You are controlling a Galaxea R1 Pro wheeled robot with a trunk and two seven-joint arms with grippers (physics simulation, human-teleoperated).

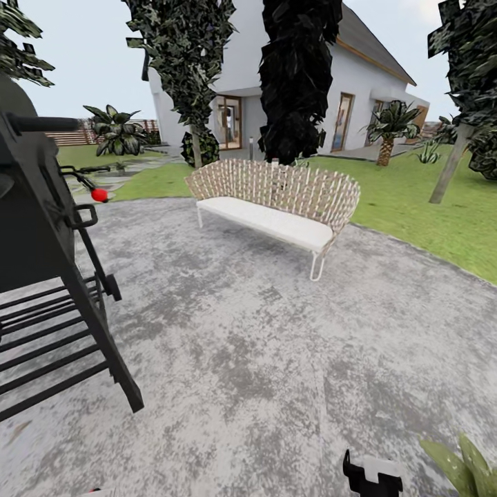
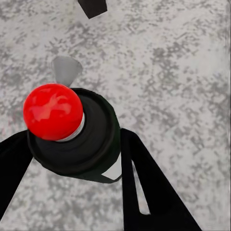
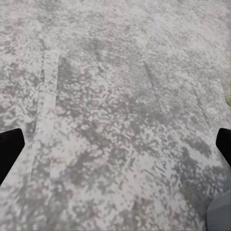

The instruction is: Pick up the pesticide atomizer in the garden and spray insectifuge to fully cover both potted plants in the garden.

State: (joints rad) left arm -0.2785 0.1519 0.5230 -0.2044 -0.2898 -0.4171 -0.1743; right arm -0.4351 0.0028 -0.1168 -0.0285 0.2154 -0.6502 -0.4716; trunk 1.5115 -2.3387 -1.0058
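In the left wrist view my left gripper (image 2: 74, 139) is shut on the pesticide atomizer (image 2: 72, 144), a dark round-bodied bottle seen end-on with a red ball top (image 2: 52, 110) and a pale band under it. Black fingers (image 2: 144, 183) press against both of its sides above the grey patio. My right gripper (image 3: 115, 144) hangs open over bare paving, its black fingertips (image 3: 9, 144) far apart; its black-and-white body (image 1: 373, 476) shows at the head view's lower edge. Pointed olive-green leaves of one potted plant (image 1: 464, 469) poke in at the lower right, just right of that gripper.
A black barbecue on a slatted stand (image 1: 41, 290) with a red-knobbed lever (image 1: 99, 195) crowds the left. A woven white bench (image 1: 276, 207) stands at the patio's far side. Lawn (image 1: 414, 200), trees and a white house (image 1: 359, 90) lie beyond. Mottled paving (image 1: 241, 359) stretches between.
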